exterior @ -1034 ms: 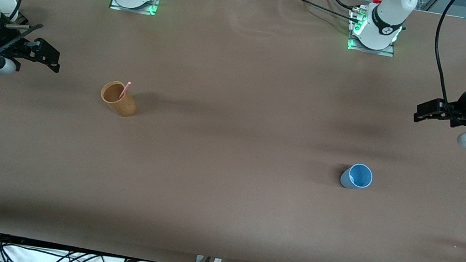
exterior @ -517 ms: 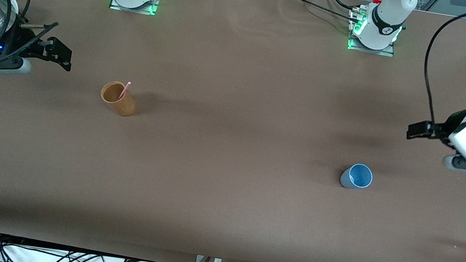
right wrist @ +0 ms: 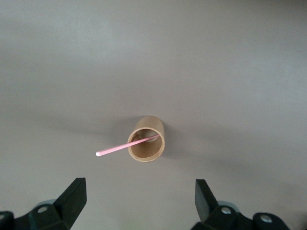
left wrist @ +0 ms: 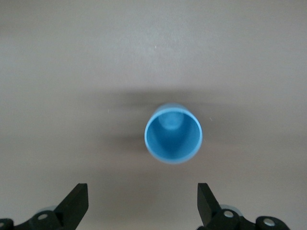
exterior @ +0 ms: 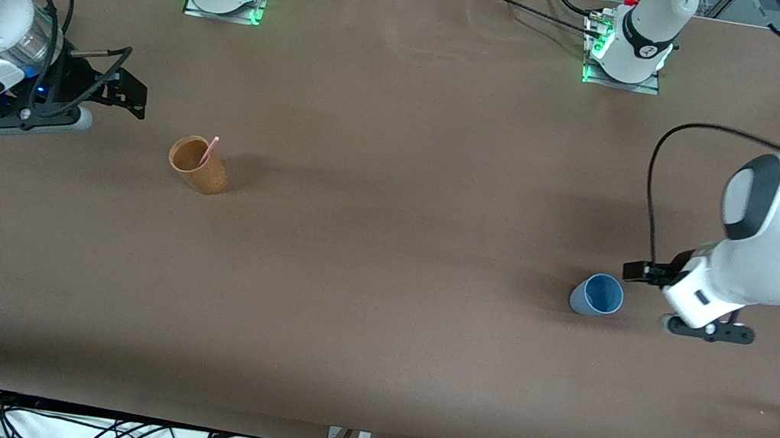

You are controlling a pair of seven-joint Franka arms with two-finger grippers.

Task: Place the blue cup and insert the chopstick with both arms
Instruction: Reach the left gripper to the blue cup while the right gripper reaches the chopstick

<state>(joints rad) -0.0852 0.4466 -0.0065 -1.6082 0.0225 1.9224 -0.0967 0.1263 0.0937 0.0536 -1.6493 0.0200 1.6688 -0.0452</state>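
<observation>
Cups stand well apart on the brown table in the front view: the blue cup upright toward the left arm's end, the orange-brown cup toward the right arm's end with the pink chopstick leaning out of it. The left gripper hangs just beside the blue cup, clearly the nearer one to it, while the right gripper hovers near the orange-brown cup. In the left wrist view the blue cup sits centred ahead of the widely spread, empty fingers, mouth up. In the right wrist view the right gripper's fingers are likewise wide apart and empty, and the chopstick slants out of the orange-brown cup, its free end toward one finger.
</observation>
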